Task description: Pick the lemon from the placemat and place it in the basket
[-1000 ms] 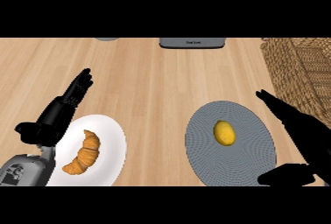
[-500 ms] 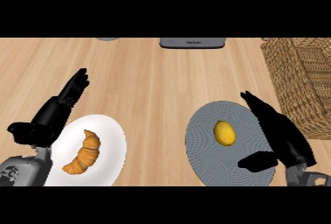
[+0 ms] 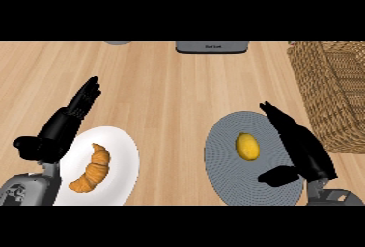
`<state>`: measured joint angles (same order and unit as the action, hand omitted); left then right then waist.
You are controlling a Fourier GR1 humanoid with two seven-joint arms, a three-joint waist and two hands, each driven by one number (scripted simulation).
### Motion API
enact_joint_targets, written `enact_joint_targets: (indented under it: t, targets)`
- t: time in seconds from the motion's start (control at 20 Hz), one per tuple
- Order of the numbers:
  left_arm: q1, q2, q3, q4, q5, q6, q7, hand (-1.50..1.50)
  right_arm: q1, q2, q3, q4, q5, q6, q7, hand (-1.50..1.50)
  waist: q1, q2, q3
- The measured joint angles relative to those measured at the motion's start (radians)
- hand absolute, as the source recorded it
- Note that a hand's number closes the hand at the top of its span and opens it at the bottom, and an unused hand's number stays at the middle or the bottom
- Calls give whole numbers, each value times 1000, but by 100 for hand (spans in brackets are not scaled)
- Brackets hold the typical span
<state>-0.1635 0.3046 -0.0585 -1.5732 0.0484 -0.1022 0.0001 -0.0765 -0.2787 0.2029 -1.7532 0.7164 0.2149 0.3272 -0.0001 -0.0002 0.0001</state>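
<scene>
— Where's the lemon [image 3: 247, 145]?

— On the grey placemat [image 3: 228, 173], untouched. My right hand [image 3: 303, 147] sits just beside it, fingers straight, thumb spread — I judge this the approach.

— Next?

— Close around it, then carry it to the basket [image 3: 331, 91] — partly cut off. My left hand [image 3: 61, 128] rests open.

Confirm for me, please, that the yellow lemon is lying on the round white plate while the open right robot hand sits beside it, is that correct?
Not quite. The head view shows the yellow lemon lying on the round grey placemat, not the round white plate, which holds a golden croissant. The rest stands: the open right robot hand sits beside the lemon.
</scene>
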Motion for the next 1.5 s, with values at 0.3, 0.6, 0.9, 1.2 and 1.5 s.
enact_joint_targets:
  t: [0.3, 0.6, 0.9, 1.2, 1.5]
  targets:
    - [-1, -34, 27, 1, -37, -22, 1, 0, 2, 50, 6, -11, 40, 19, 1, -150, 0, 0, 0]
    - [-12, -55, 53, -3, -50, -48, 23, 0, -6, 83, 21, 19, 110, 30, 23, -150, 0, 0, 0]
    - [-24, -83, 60, 17, -84, -57, 13, 0, -28, 105, 19, 80, 163, 31, 13, -150, 0, 0, 0]
    - [-3, -85, 90, -7, -82, -90, 14, 0, -36, 132, 17, 125, 203, 25, 6, -150, 1, 0, 0]
    - [8, -100, 94, -50, -90, -103, 42, 0, -61, 157, 5, 229, 244, -7, -7, -150, 2, 0, 0]
